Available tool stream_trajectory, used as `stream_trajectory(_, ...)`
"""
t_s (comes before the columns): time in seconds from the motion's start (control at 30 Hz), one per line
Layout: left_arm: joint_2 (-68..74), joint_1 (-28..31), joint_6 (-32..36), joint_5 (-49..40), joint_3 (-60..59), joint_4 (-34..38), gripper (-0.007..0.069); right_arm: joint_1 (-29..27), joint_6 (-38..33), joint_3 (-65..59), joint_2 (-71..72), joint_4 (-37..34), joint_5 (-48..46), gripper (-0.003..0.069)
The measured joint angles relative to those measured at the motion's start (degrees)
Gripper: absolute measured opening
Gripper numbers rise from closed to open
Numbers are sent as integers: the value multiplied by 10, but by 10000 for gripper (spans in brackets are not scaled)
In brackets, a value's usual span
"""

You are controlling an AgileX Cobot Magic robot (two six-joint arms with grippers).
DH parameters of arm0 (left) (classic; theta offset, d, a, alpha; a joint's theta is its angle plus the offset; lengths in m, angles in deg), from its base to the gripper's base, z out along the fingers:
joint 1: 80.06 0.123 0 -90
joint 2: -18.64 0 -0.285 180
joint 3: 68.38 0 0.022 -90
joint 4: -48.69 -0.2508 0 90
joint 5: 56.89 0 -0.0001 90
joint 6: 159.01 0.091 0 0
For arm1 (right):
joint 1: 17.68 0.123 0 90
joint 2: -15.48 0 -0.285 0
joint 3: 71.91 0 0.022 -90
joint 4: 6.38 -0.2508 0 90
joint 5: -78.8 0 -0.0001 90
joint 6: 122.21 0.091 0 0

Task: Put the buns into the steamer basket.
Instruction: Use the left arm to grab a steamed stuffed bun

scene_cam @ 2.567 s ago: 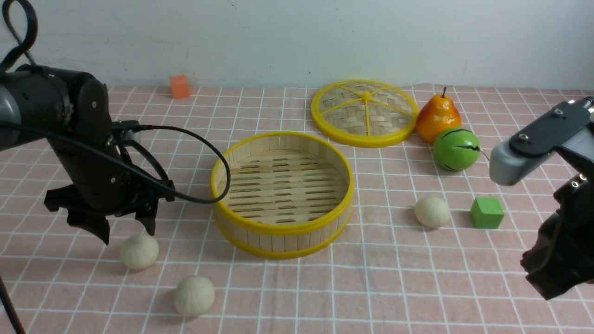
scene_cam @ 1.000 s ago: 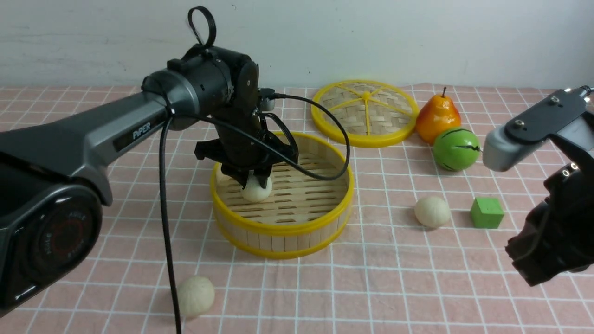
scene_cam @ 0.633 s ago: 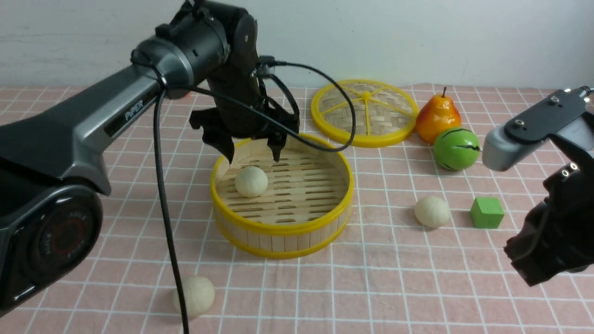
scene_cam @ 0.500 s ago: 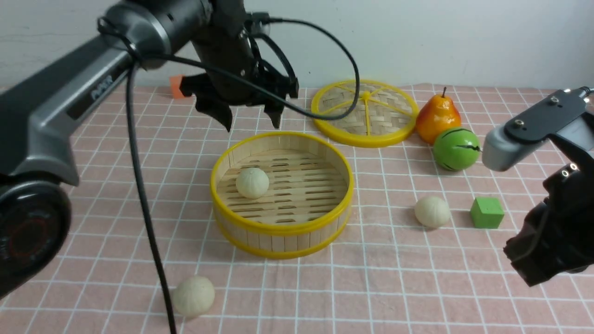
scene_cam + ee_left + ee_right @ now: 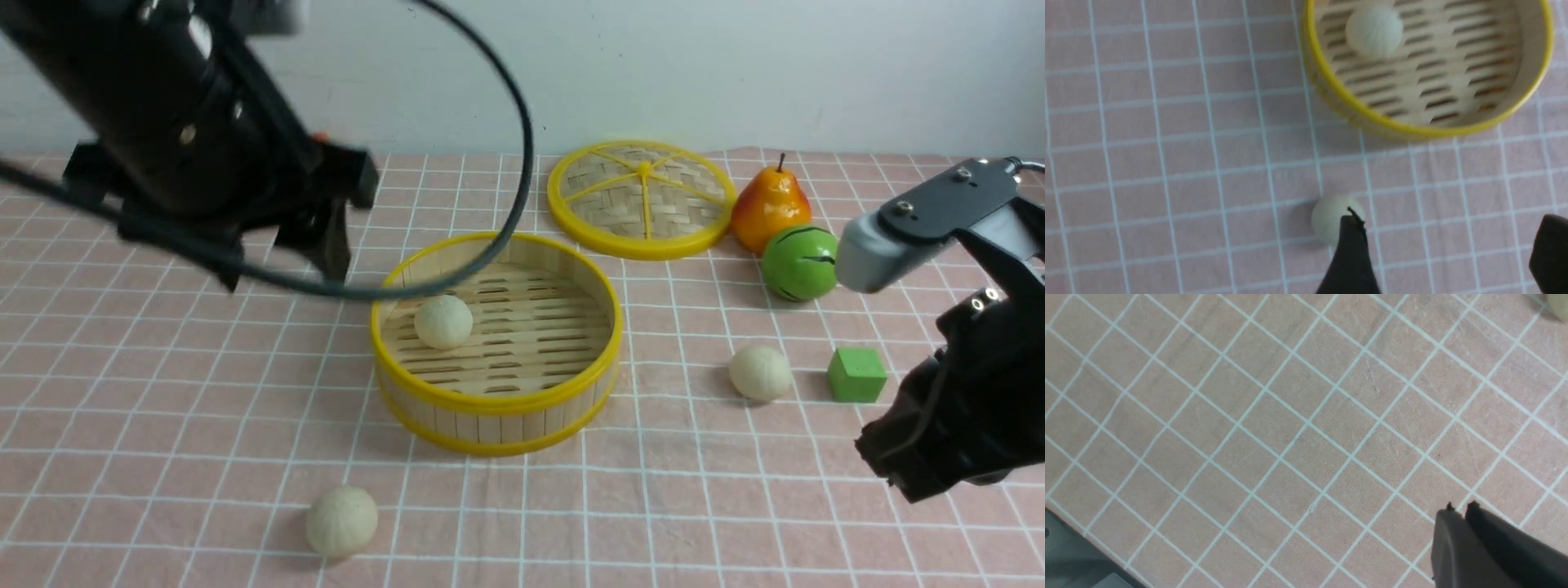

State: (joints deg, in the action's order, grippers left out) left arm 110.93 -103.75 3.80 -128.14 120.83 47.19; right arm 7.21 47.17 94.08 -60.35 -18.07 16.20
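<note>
Left claw (image 5: 282, 273): spread wide and holding nothing, raised above the worktop (image 5: 163, 425), just left of the steamer basket (image 5: 495, 400)
Right claw (image 5: 1459, 508): tips pressed together with nothing between them, hanging over bare checked cloth on the right side
Steamer basket: upright and open-topped on the pink checked cloth, mid-worktop
First bun (image 5: 443, 321): inside the basket, resting on the slatted floor toward its left side
Second bun (image 5: 341, 520): on the cloth, nearer the robot than the basket and to its left, apart from it; the left wrist view shows one claw finger (image 5: 1351, 257) overlapping it
Third bun (image 5: 760, 373): on the cloth right of the basket, near a green cube (image 5: 856, 375)
Lid (image 5: 643, 196): lying flat behind the basket to the right, beside a pear (image 5: 770, 204) and a green striped ball (image 5: 798, 263)
</note>
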Motion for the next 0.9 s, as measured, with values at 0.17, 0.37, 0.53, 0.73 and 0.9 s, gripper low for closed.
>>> stream_trajectory(0.17, -64, 0, -25, 74, -202, 0, 535, 0, -1, 0, 0, -2, 6, 41)
stream_trajectory(0.37, -63, 0, -35, 178, -304, 9, 535, 0, -1, 0, 0, -2, 6, 43)
stream_trajectory(0.53, -27, 0, -35, 231, -318, 9, 535, 0, -1, 0, 0, -2, 6, 48)
stream_trajectory(0.73, 24, 0, -35, 277, -318, 9, 535, 0, -1, 0, 0, 5, 1, 56)
stream_trajectory(0.9, 91, 0, -35, 329, -318, 6, 535, 0, -1, 0, 0, 9, -1, 60)
